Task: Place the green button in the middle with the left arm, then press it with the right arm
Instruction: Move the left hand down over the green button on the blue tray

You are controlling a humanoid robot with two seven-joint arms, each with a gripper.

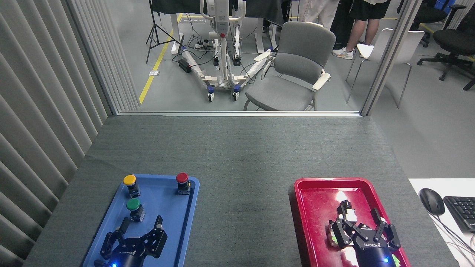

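Bright, even, sharp; glare on red tray (311,200) (overhead lgt).

A grey-clothed table (237,155) carries a blue tray (185,222) and a red tray (308,207).
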